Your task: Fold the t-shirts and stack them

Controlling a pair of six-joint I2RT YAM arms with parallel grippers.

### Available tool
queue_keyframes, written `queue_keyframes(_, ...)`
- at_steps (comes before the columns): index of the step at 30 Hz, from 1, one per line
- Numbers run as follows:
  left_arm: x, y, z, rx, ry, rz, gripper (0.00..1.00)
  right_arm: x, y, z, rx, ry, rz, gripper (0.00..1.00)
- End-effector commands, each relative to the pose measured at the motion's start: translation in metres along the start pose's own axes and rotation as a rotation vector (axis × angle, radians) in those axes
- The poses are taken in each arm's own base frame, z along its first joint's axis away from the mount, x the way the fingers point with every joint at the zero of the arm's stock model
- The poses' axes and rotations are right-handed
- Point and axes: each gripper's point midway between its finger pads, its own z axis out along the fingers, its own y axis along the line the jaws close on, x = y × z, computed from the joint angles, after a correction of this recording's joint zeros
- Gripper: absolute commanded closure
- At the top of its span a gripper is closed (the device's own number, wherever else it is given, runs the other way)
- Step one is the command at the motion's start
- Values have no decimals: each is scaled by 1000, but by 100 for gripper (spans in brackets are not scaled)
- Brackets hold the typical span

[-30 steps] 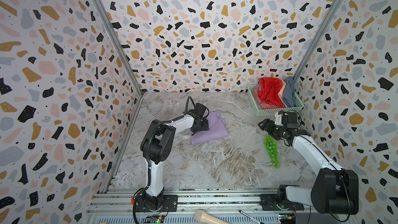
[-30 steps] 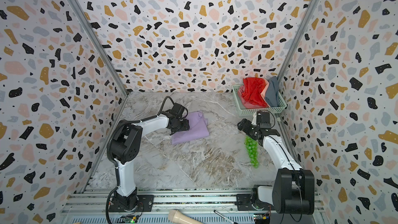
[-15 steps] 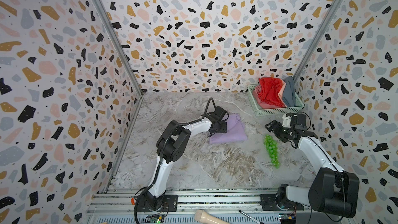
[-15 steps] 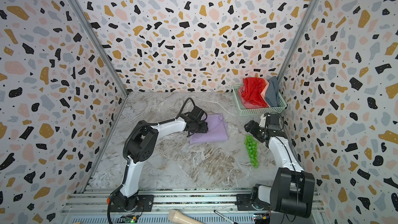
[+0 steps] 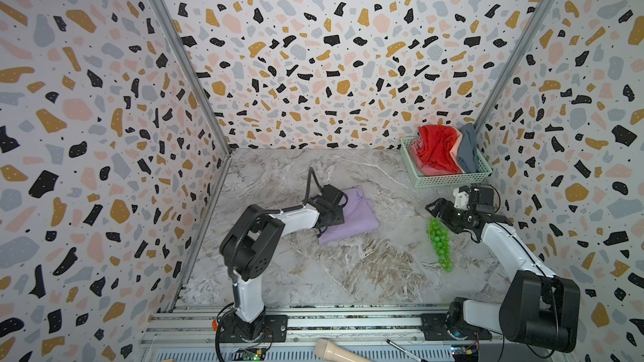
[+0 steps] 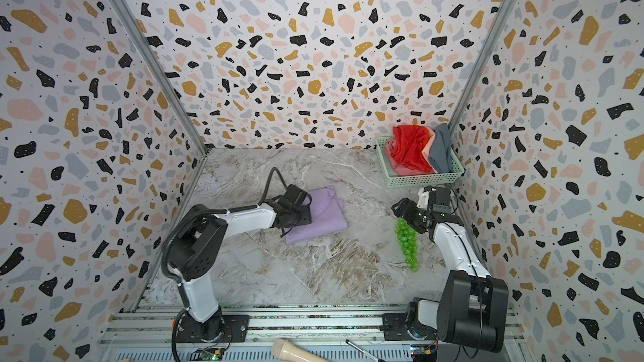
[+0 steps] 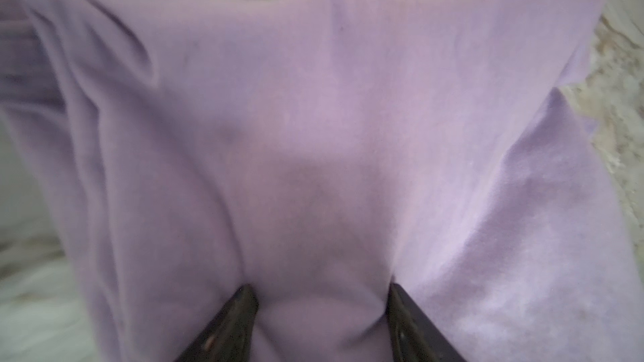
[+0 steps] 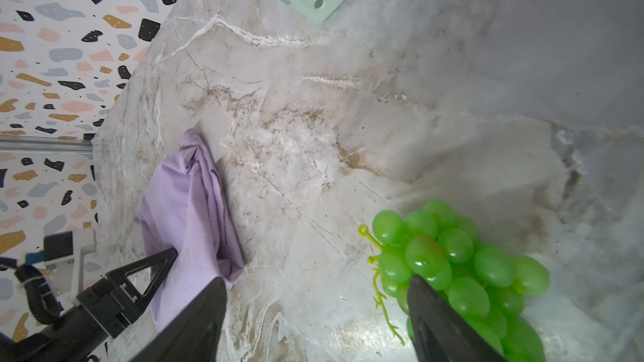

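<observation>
The lavender t-shirt (image 5: 352,215) (image 6: 320,215) lies folded on the marble table, left of the middle. My left gripper (image 5: 335,218) (image 6: 302,217) is at its left edge, part open on a thick bunch of the cloth (image 7: 331,116) that bulges between its two fingertips (image 7: 319,294). The red t-shirt (image 5: 437,146), the salmon pink one (image 5: 434,169) and the blue-grey one (image 5: 468,149) are piled in the pale green basket (image 5: 449,180) at the back right. My right gripper (image 5: 432,205) (image 8: 313,283) hovers open and empty in front of the basket.
A bunch of green plastic grapes (image 5: 439,242) (image 8: 453,255) lies on the table just beside my right gripper's finger. The speckled walls close in three sides. A beige handle-like object (image 5: 334,353) and a pen (image 5: 400,355) lie on the front rail.
My left gripper dragged the lavender t-shirt to the right, then back left and slightly nearer. The right gripper barely shifted and stayed open.
</observation>
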Motion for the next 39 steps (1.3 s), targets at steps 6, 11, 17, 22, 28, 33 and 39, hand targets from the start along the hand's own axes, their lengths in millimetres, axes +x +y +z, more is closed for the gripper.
queue_keyframes(6,70,150,-34,-218,78,-576,37,-17,30,1,-95,-2,-25,19)
queue_keyframes(11,31,195,-86,-263,-200,-839,36,-16,42,1,-116,3,-52,19)
queue_keyframes(17,26,243,-113,-320,-257,-928,35,-11,50,0,-129,10,-78,19)
queue_keyframes(22,-1,228,-134,-270,-274,-842,35,-8,53,-2,-141,11,-86,19)
queue_keyframes(28,-36,181,-144,-65,-271,-715,27,-16,57,-6,-143,-16,-109,13)
queue_keyframes(33,-38,118,-122,10,-123,-500,24,-35,65,-16,-132,-71,-140,4)
queue_keyframes(39,-13,89,-86,-4,-20,-451,23,-49,53,-33,-93,-135,-120,1)
